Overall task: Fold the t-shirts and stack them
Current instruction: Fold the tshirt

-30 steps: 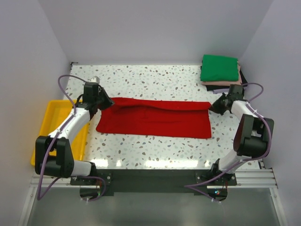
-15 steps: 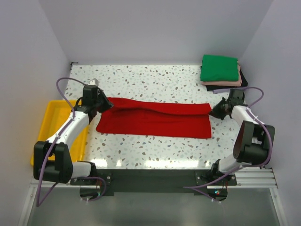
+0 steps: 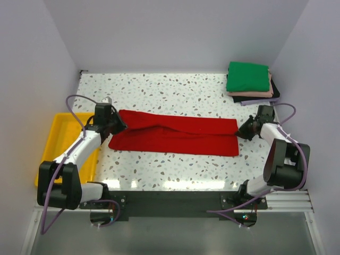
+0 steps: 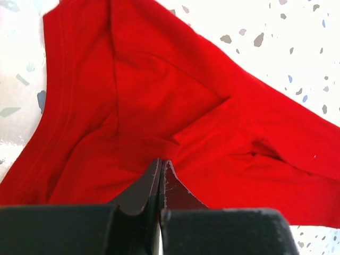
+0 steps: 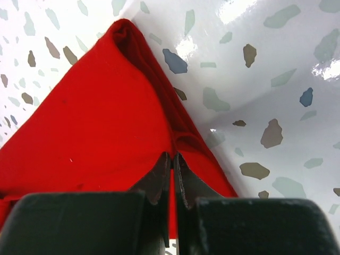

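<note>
Red t-shirt held at both ends, lying crosswise in the middle of the table.

From the left: the left gripper, just beside the yellow tray, has its jaws pinched tight on a ridge of cloth at the shirt's left end. The shirt, already doubled into a long band, runs left to right, parallel to the near edge, so the cloth lies inboard of each pincer. Which end is the collar I cannot tell. The right gripper is likewise clamped on the right edge. Any crosswise fold likely brings one end over the other. The folded stack sits far right, nearer the right arm.
</note>
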You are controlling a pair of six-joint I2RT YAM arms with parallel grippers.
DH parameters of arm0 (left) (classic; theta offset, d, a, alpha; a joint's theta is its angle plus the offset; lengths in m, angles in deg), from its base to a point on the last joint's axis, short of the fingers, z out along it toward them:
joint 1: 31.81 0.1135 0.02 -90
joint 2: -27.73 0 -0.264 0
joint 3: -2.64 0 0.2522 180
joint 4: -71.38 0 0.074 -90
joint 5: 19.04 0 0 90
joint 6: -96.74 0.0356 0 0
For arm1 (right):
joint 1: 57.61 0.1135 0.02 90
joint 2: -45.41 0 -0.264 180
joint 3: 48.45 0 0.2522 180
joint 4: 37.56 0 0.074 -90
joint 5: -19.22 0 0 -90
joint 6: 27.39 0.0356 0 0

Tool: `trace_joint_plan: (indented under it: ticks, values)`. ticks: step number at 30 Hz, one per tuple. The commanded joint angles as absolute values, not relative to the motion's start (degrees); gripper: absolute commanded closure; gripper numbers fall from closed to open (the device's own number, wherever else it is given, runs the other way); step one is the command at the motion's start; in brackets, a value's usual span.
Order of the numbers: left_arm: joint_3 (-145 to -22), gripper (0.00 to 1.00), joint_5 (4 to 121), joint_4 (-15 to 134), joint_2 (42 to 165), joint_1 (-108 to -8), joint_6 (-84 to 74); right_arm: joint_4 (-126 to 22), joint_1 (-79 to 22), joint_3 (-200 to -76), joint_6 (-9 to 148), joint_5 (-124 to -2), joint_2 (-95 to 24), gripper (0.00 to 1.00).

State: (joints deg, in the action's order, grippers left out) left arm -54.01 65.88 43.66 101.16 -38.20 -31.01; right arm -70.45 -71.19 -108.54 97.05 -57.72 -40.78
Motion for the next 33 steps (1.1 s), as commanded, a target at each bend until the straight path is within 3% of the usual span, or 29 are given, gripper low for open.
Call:
trace_joint_plan:
  ticks: [1,3,4,7,10,17,28,33]
  values:
    - [-52.96,1.0,67.0,45.58,99.54,-37.7,-32.28,-70.48,-71.85,-108.18,95.92,-57.77,-37.91,0.96]
    - [-52.43,0.99,66.92,45.84,99.45,-37.7,-32.54,-70.56,-71.93,-107.83,95.92,-57.77,-37.13,0.87]
    - [-52.34,0.95,67.0,45.93,99.45,-37.7,-32.8,-70.65,-72.02,-107.74,96.19,-57.77,-36.6,0.76]
    - [-51.99,0.95,66.92,45.84,99.19,-37.7,-33.07,-71.88,-72.02,-108.53,95.93,-58.38,-34.58,0.56]
    - [-51.46,0.94,66.65,45.93,98.57,-37.7,-33.33,-73.81,-72.02,-110.02,95.31,-59.53,-32.47,0.47]
    - [-50.76,0.94,66.21,46.45,98.83,-37.7,-33.95,-72.67,-70.62,-110.82,95.13,-59.27,-31.93,0.47]
    - [-46.63,0.94,64.19,48.56,98.66,-37.87,-35.27,-69.25,-56.22,-113.63,98.03,-63.04,-37.38,0.5]
    - [-43.64,0.86,62.0,50.67,99.63,-38.22,-35.71,-68.19,-51.21,-116.43,97.69,-64.54,-41.59,0.5]
